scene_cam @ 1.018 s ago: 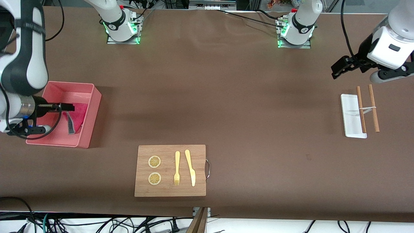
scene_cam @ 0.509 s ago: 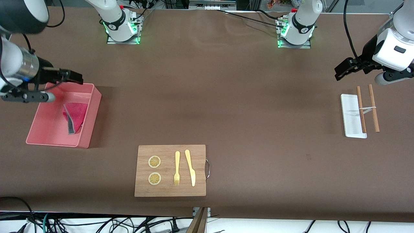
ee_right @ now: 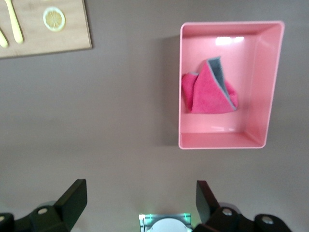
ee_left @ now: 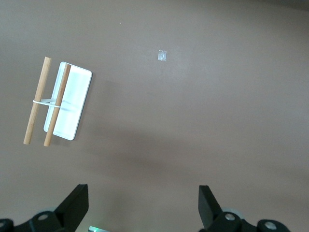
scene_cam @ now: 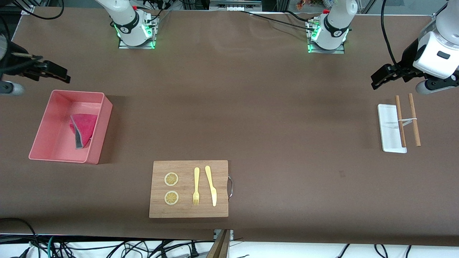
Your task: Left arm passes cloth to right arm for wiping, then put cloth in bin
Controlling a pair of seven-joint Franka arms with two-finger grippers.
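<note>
Right claw [scene_cam: 53, 71] (fingers spread) hangs above table beside bin [scene_cam: 102, 125]; left claw [scene_cam: 382, 77] likewise spread.

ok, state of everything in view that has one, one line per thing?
cloth: crumpled in the bin, pink side up, released
bin: upright on the table, holds only the cloth
right gripper: fingers open, empty, over bare table beside the bin
left gripper: fingers open, empty, waiting above the table near the white tray
white tray: flat, two wooden sticks across its edge
cutting board: flat, carrying lemon slices, fork, knife
</note>
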